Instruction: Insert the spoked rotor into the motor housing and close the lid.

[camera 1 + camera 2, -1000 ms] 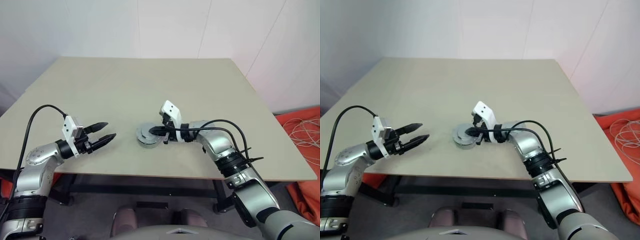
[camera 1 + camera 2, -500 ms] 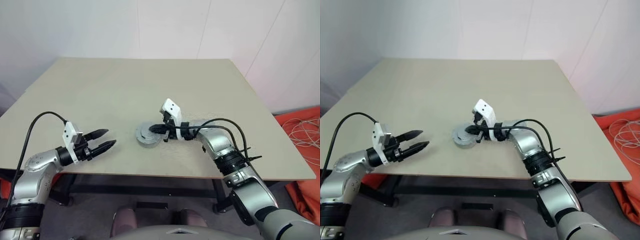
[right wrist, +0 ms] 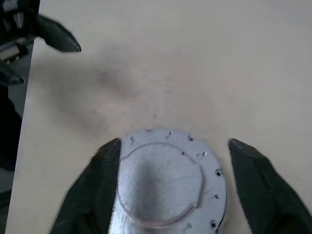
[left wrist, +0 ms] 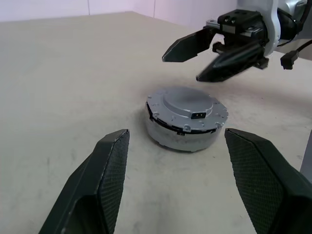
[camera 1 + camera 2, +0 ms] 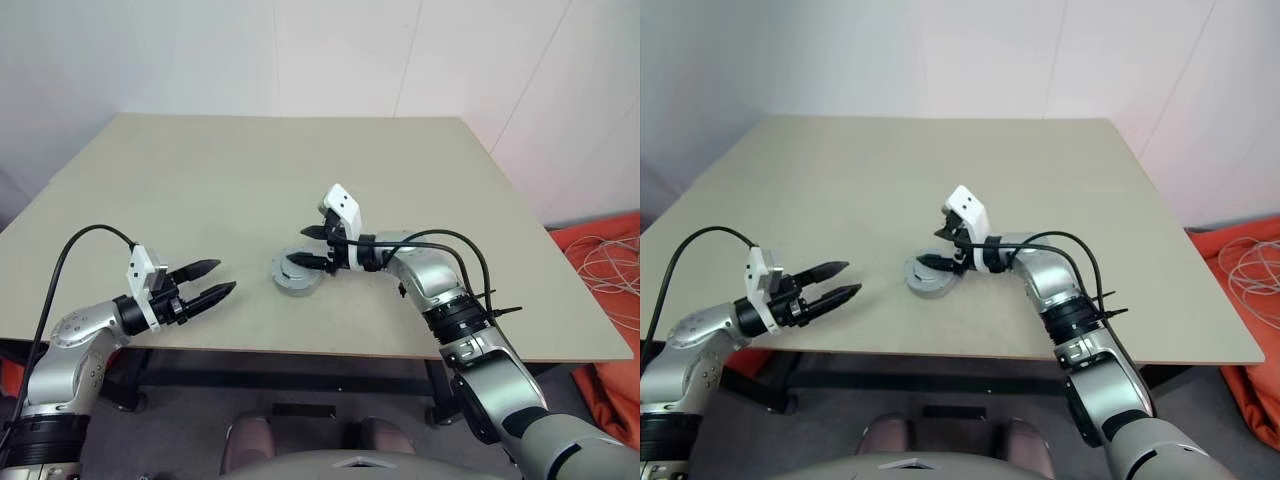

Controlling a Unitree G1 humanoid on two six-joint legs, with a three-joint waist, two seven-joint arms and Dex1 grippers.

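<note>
The counter (image 5: 250,180) is plain beige all over. The lid (image 4: 187,108) on the motor housing (image 4: 180,136) is matte silver-grey with tiny dark screw dots round the rim. Both the left gripper (image 5: 210,281) and the right gripper (image 5: 312,247) have black fingers on white mounts.

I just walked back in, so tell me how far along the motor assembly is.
Looks nearly finished: the lid sits on the motor housing on the table. The right gripper hangs open just above it, holding nothing; the left gripper waits open. Whether the lid is fully seated can't be told.
</note>
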